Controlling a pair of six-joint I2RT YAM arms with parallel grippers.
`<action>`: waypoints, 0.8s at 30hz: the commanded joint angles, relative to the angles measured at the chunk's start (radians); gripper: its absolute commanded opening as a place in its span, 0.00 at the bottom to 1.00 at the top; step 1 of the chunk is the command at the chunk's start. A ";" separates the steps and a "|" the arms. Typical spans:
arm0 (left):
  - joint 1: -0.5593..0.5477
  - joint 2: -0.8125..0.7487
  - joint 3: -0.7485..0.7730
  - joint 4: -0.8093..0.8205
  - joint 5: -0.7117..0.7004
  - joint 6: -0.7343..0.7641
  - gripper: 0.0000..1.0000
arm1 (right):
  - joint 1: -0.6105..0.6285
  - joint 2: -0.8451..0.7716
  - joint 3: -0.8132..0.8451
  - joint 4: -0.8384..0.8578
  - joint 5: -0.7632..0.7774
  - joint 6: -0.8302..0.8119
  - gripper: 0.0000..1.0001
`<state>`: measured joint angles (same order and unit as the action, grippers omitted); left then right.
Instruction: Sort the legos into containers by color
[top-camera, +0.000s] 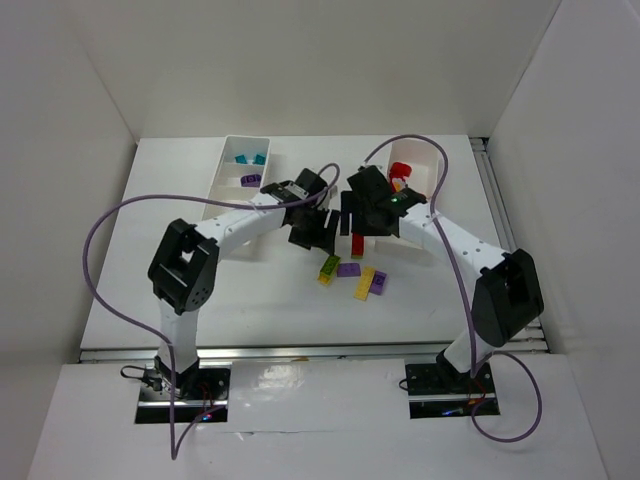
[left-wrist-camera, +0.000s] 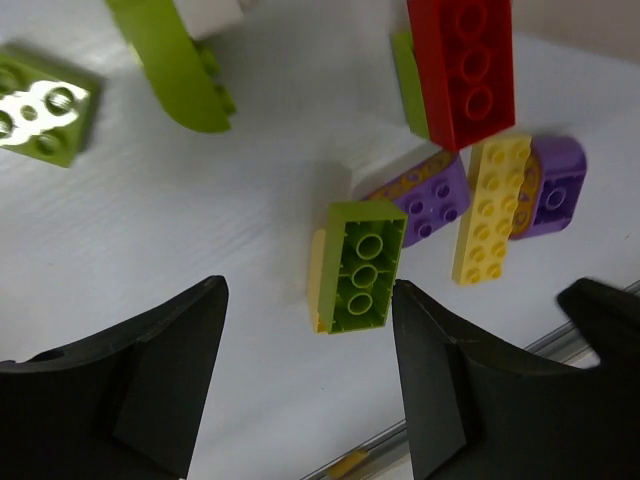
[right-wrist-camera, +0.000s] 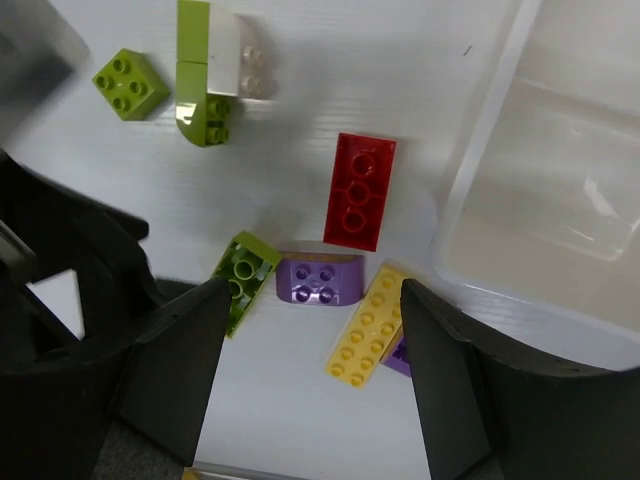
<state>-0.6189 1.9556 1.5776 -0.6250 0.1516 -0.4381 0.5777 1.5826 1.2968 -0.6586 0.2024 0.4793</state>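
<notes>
Both hands were held over the loose cluster of bricks at the middle of the white table (top-camera: 270, 310), which suggested that a pick was being lined up rather than a drop.

The left hand (left-wrist-camera: 307, 300) was spread open with nothing between its fingers. The lime green plastic brick (left-wrist-camera: 362, 265), apparently lying underside up with three round sockets showing, was framed just ahead of the gap and was judged the likely target.

The right hand (right-wrist-camera: 315, 288) was likewise open and empty, hovering over the purple curved plastic brick (right-wrist-camera: 320, 282). The long yellow plastic plate (right-wrist-camera: 368, 325) lay just beside that brick, and the red rectangular plastic brick (right-wrist-camera: 360, 190) lay just beyond it. With the two hands so near each other, a clash was judged a risk. A small lime green square brick (right-wrist-camera: 130, 83) and a lime green curved piece (right-wrist-camera: 205, 110) were seen apart from the cluster.

The left white plastic tray (top-camera: 218, 178) held teal pieces (top-camera: 250, 157) at its far end and one purple piece (top-camera: 250, 180) just nearer; its near end was hidden by the arm. The right white plastic tray (top-camera: 420, 150) held red pieces (top-camera: 400, 172), and no brick was seen in the part caught by the right wrist view. No lime green or yellow was seen in either tray, so those colours were judged not yet sorted.
</notes>
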 joint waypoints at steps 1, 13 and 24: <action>-0.045 -0.001 -0.008 0.025 0.065 0.065 0.78 | -0.038 -0.047 -0.022 -0.001 0.009 0.033 0.76; -0.125 0.092 0.034 -0.024 -0.013 0.145 0.73 | -0.228 -0.251 -0.149 0.036 0.016 0.099 0.77; -0.143 0.095 0.065 -0.056 -0.107 0.145 0.41 | -0.309 -0.283 -0.169 0.047 -0.029 0.079 0.77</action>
<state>-0.7567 2.0876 1.5974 -0.6628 0.0902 -0.3153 0.2806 1.3334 1.1416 -0.6430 0.1947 0.5606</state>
